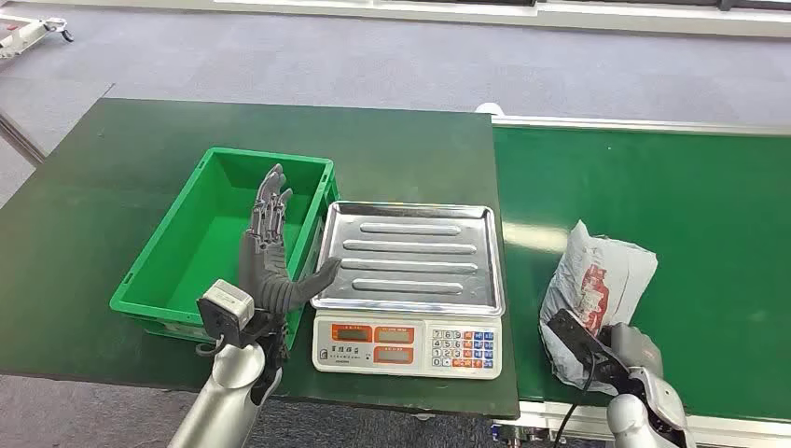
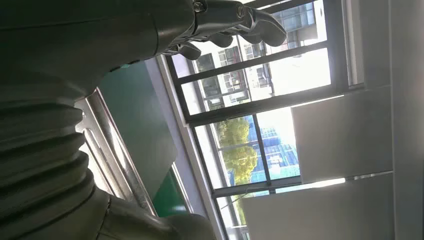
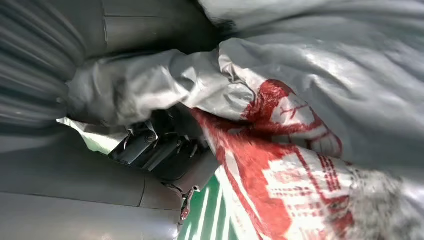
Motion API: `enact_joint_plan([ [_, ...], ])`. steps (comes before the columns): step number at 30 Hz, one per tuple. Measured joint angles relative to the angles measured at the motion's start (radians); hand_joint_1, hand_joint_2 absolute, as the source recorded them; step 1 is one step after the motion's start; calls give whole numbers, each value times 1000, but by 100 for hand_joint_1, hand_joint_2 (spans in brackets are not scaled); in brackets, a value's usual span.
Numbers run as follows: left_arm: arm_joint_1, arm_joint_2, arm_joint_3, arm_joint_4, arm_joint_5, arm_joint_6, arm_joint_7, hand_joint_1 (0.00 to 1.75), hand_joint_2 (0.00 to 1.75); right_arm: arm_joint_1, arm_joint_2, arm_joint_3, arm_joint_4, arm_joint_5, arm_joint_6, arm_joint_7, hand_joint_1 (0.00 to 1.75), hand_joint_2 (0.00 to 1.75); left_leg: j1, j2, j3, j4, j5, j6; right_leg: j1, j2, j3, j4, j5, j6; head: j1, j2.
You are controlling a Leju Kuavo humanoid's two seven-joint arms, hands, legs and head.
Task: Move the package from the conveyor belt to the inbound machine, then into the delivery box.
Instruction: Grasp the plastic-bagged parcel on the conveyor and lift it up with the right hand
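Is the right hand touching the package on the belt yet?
Touching. In the right wrist view the package is pressed against the right hand, its dark fingers under the crumpled bag.

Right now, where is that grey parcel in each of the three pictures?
Head view: the parcel lies on the green belt, lower right, at the right hand.
Left wrist view: not in it; there you see the left hand and windows.
Right wrist view: the parcel, with its red print, is pressed against the right hand.
Shared landmark: the red print, seen in the head and right wrist views.
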Motion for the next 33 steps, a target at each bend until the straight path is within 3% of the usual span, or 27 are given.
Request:
enact_joint_plan([
  [5, 10, 3, 0, -13, 0, 1, 0, 0, 175, 6, 5, 0, -30, -31, -66, -55, 175, 175, 0, 0, 0, 0, 0, 0, 0, 0, 0, 0, 0, 0, 0, 0],
  [13, 24, 8, 0, -49, 0, -2, 0, 0, 175, 34, 45, -23, -234, -254, -330, -339, 175, 175, 0, 0, -1, 0, 0, 0, 0, 0, -2, 0, 0, 0, 0, 0],
  [21, 20, 7, 0, -54, 2, -9, 0, 0, 175, 55, 77, -70, -356, -365, -411, -449, 175, 175, 0, 0, -1, 0, 0, 0, 0, 1, -2, 0, 0, 0, 0, 0],
  [30, -13, -14, 0, -36, 8, -9, 0, 0, 175, 59, 113, -174, -436, -561, -598, -677, 175, 175, 0, 0, -1, 0, 0, 0, 0, 1, -2, 0, 0, 0, 0, 0],
  [33, -19, -22, 0, -27, 12, -8, 0, 0, 175, 63, 120, -187, -454, -568, -621, -704, 175, 175, 0, 0, -1, 0, 0, 0, 0, 1, -2, 0, 0, 0, 0, 0],
])
